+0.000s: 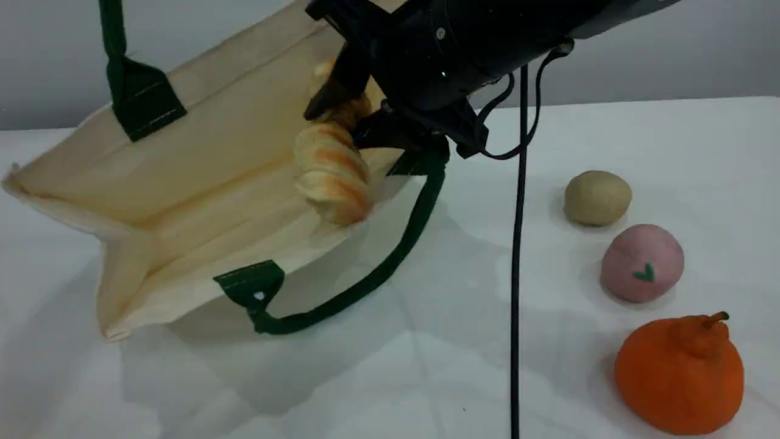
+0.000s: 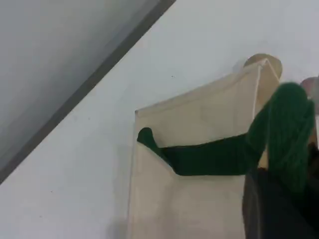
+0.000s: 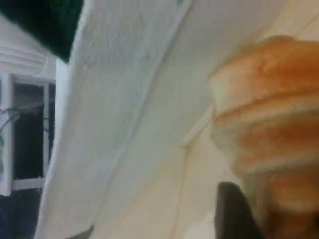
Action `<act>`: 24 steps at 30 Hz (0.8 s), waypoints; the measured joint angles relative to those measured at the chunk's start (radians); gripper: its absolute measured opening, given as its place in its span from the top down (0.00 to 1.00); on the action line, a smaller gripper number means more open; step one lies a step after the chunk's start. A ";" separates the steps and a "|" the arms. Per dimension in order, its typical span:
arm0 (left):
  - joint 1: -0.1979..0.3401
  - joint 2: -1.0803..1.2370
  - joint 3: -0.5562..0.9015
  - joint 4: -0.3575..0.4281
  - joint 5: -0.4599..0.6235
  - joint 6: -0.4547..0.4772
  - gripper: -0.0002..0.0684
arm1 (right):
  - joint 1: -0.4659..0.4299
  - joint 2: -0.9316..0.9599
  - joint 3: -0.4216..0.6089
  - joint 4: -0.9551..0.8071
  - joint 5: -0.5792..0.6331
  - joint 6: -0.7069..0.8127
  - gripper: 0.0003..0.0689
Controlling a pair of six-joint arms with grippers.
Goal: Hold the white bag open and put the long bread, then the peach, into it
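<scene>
Your right gripper [image 1: 350, 122] is inside the mouth of the white bag [image 1: 201, 152], and the long bread [image 1: 332, 171] hangs at its tip, just above the lower wall of the bag. One dark finger [image 3: 234, 214] lies against the loaf in the right wrist view, but you cannot tell from these views whether the jaws clasp it or have begun to let go. Your left gripper [image 2: 279, 199] is clenched on the upper green handle [image 2: 209, 157], lifting that side so the mouth gapes toward the bread.

Expect the loaf to be light and spongy: golden-orange crust, pale crosswise ridges, a rounded end. It looks likely to give under pressure, so take it across the middle of its length, between ridges, not by an end. The bag is thin cream canvas, limp, and will likely collapse wherever it is not held; the lower handle [image 1: 365, 274] trails slack on the white table [image 1: 426, 366] outside the bag.

The peach [image 1: 641, 262] sits well to the right of the bag, between a tan potato-like ball [image 1: 597, 198] and an orange stemmed fruit [image 1: 679, 375]. It is round, matte pink, with a green leaf mark, and probably soft and light. Grasp it across its widest part; its neighbours stand near, so come straight down.
</scene>
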 joint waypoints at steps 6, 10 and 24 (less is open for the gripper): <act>0.000 0.000 0.000 0.000 0.000 0.000 0.86 | 0.000 0.000 -0.026 -0.003 0.047 -0.001 0.29; 0.000 0.000 0.000 0.001 0.000 0.000 0.86 | 0.000 -0.004 -0.036 -0.003 0.062 -0.028 0.25; 0.001 0.000 0.000 0.013 0.000 -0.001 0.86 | -0.001 -0.100 -0.036 -0.312 0.083 -0.067 0.25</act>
